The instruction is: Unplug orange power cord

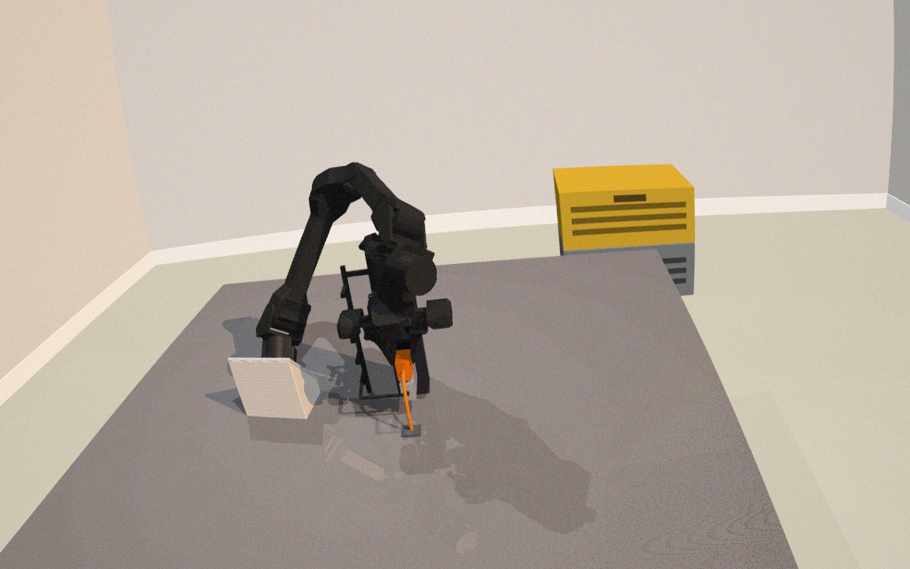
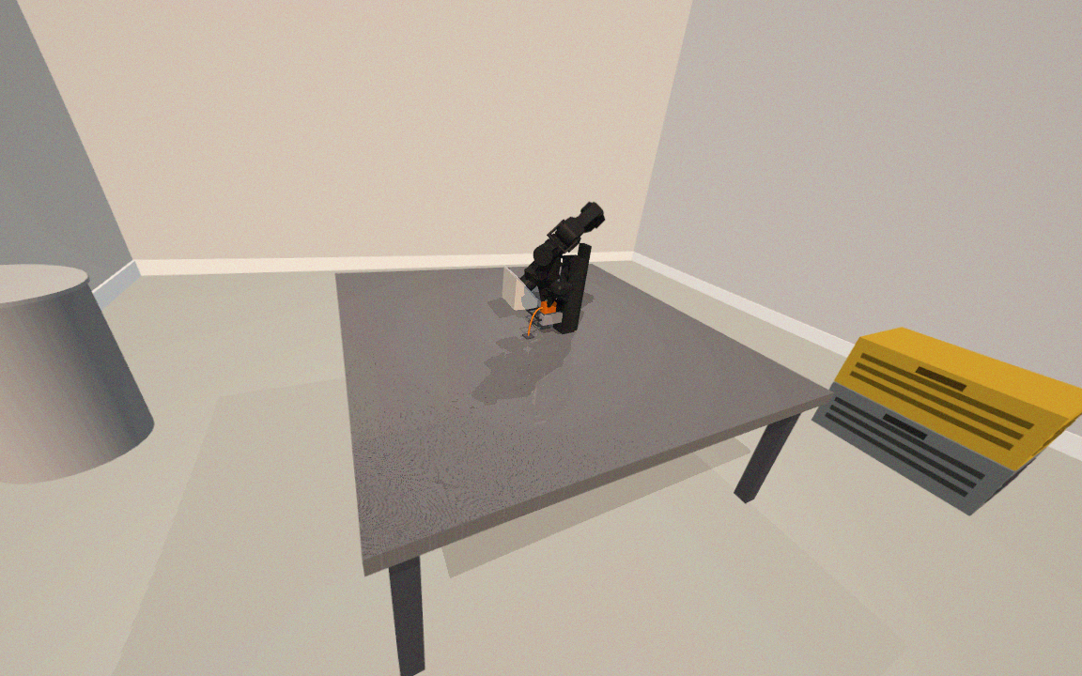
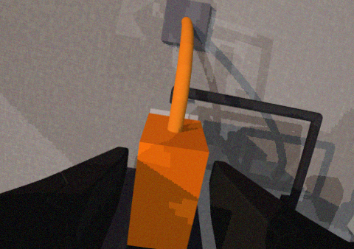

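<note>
My gripper (image 3: 169,166) hangs low over the grey table (image 1: 585,396), its two black fingers standing part-way open on either side of the orange plug (image 3: 169,186). A narrow gap shows on each side of the plug in the wrist view, so I grip nothing; the fingers merely flank it. The plug sits at the foot of the black power strip (image 2: 576,285), which stands upright on the table. From the plug's end the orange cord (image 3: 182,72) curves away to a small grey anchor block (image 3: 187,20) lying flat on the table. A pale box (image 1: 271,387) stands near my base.
</note>
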Controlling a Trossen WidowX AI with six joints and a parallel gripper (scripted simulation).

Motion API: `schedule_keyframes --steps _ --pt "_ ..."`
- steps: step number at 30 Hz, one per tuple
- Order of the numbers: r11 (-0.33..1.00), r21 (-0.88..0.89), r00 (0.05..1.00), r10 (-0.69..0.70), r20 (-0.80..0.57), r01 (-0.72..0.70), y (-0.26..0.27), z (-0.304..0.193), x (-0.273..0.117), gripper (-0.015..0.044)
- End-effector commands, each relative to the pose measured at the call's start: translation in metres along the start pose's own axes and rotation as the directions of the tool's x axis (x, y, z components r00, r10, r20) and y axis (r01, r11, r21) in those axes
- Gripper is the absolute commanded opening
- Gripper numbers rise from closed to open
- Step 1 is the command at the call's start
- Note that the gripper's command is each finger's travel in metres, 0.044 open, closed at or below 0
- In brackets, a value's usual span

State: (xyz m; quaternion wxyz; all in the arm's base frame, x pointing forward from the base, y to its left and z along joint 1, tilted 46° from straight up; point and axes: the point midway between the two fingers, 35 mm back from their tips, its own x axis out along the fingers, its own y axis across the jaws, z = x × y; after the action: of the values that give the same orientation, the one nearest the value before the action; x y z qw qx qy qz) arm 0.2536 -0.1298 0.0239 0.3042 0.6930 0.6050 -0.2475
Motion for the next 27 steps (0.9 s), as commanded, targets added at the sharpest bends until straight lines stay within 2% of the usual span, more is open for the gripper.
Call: schedule_keyframes --steps 1,2,6,14,27 --pt "1.0 0.004 1.0 -0.001 -0.004 0.001 0.0 -0.001 0.004 0.016" --pt "1.0 0.004 1.0 -0.001 -0.004 0.001 0.0 -0.001 0.004 0.016" --pt "1.0 0.0 1.0 -0.001 -0.001 0.001 0.0 0.0 0.002 0.0055" --pt "1.0 0.0 1.0 -0.001 -0.001 0.001 0.0 0.0 0.002 0.0002" --pt "1.0 0.0 1.0 -0.001 0.0 0.001 0.002 0.016 0.001 0.0"
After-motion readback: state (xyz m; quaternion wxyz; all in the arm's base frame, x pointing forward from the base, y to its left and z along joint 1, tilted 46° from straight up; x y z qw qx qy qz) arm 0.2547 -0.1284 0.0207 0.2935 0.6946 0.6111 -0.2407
